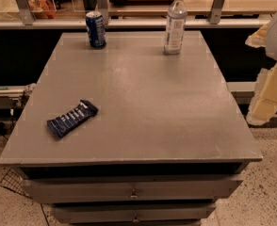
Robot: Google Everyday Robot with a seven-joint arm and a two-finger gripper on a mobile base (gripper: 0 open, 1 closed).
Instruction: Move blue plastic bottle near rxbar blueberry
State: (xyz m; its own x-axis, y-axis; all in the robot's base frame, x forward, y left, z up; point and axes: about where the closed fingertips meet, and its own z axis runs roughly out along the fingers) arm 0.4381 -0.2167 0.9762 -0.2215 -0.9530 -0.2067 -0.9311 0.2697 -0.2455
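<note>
The blue plastic bottle (175, 23) stands upright at the far edge of the grey table (143, 102), right of centre. It is clear, with a white cap and a pale label. The rxbar blueberry (72, 118) lies flat near the table's front left, in a dark blue wrapper with white lettering. The two are far apart, on opposite sides of the table. My gripper (268, 93) shows as cream-coloured parts at the right edge of the view. It is off the table's right side, well away from the bottle, and holds nothing I can see.
A blue soda can (95, 29) stands upright at the table's far left. Drawers (134, 189) run under the front edge. A rail and glass partition (129, 22) lie behind the table. A wire basket (11, 182) sits on the floor at the front left.
</note>
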